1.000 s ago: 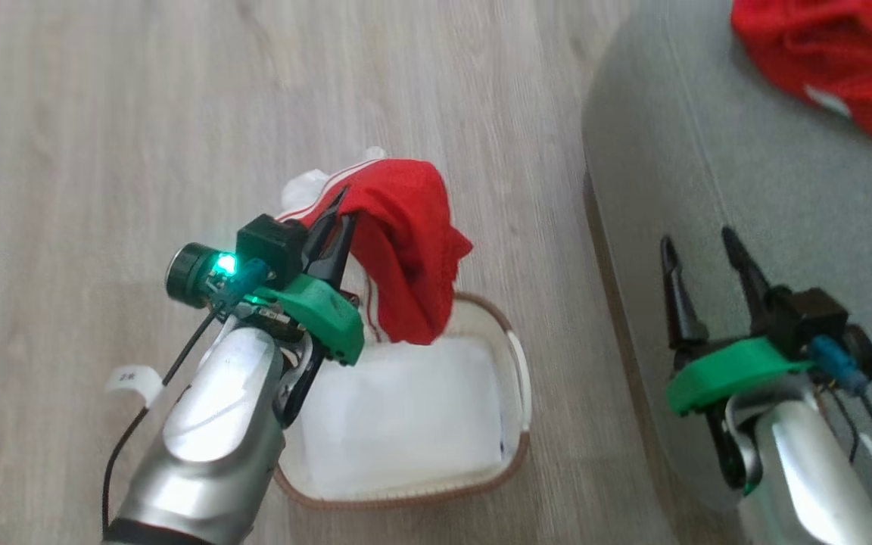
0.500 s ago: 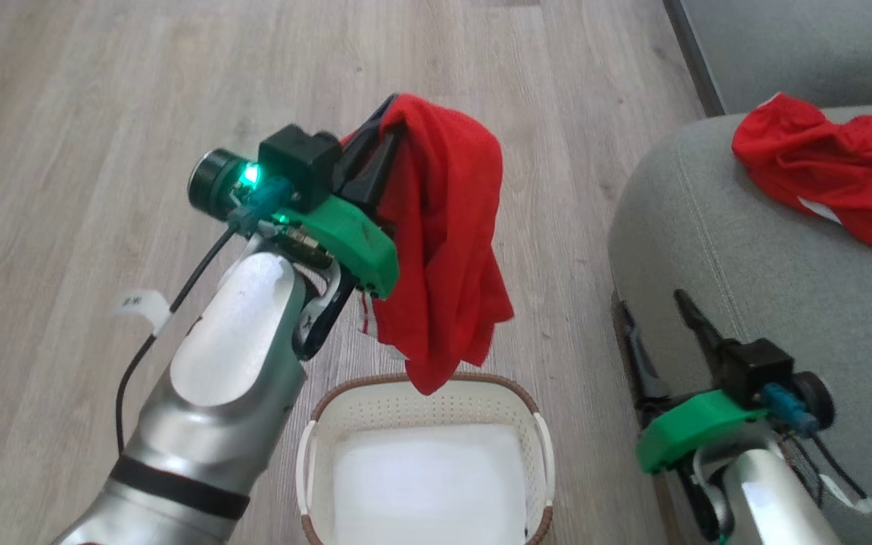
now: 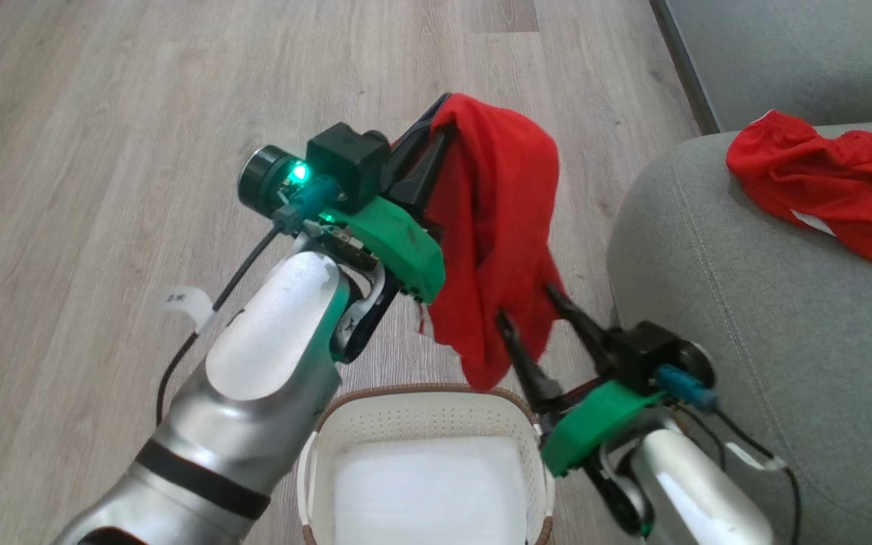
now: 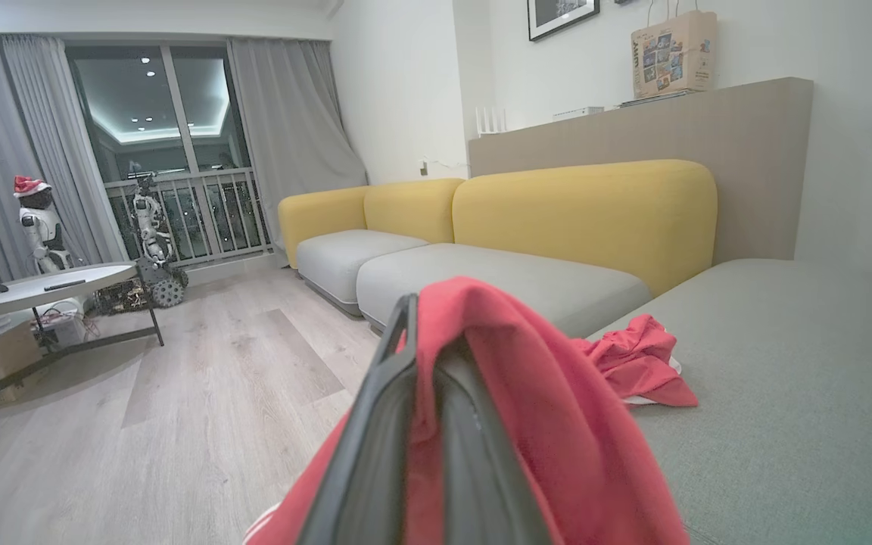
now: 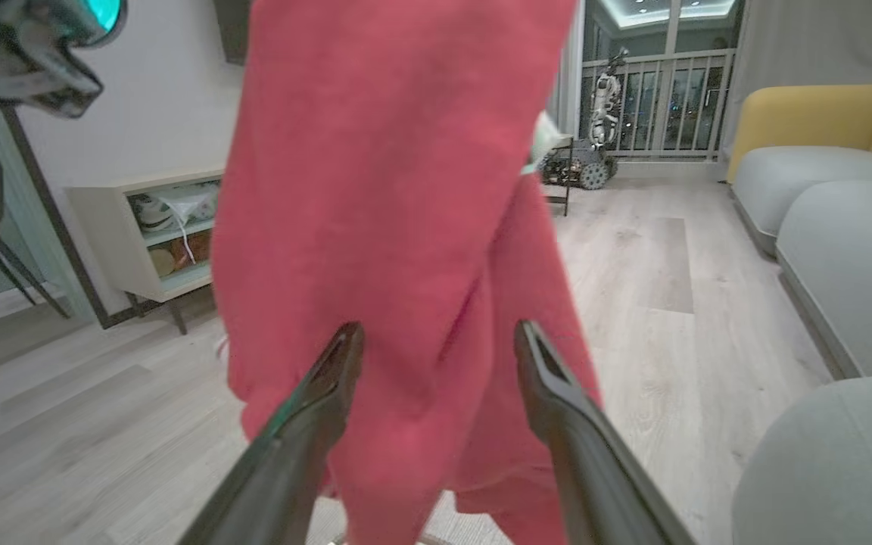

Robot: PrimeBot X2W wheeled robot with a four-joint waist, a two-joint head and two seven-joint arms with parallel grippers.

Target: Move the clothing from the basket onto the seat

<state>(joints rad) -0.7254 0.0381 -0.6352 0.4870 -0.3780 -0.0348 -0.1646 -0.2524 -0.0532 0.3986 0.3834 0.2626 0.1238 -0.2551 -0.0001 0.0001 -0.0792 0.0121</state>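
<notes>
Fabric this thin handles as light, limp and shapeless. The red sportswear garment (image 3: 496, 219) hangs in a long drape from the left gripper (image 3: 440, 121), whose fingers are pinched tight on a bunched fold at its top. It hangs in the air beside the seat (image 3: 746, 318), and its lowest point comes just above the far rim of the basket (image 3: 421, 392).

The right gripper (image 3: 524, 303) has its jaws spread wide and holds nothing. In the right wrist view the lower cloth hangs just beyond its two fingers; whether they touch it I cannot tell.

A second red garment (image 3: 814, 178) lies crumpled on the seat, and the white liner sheet (image 3: 425, 484) lies in the part of the basket that shows.

Nothing here seems fragile. The likelier risk is that smooth sports fabric slides out of a pinch on a single layer, so a gathered fold looks like the safer hold. The loose tail will probably swing and could snag on the basket rim or drag at the seat's edge, so a second hold low on the drape should steady it.
</notes>
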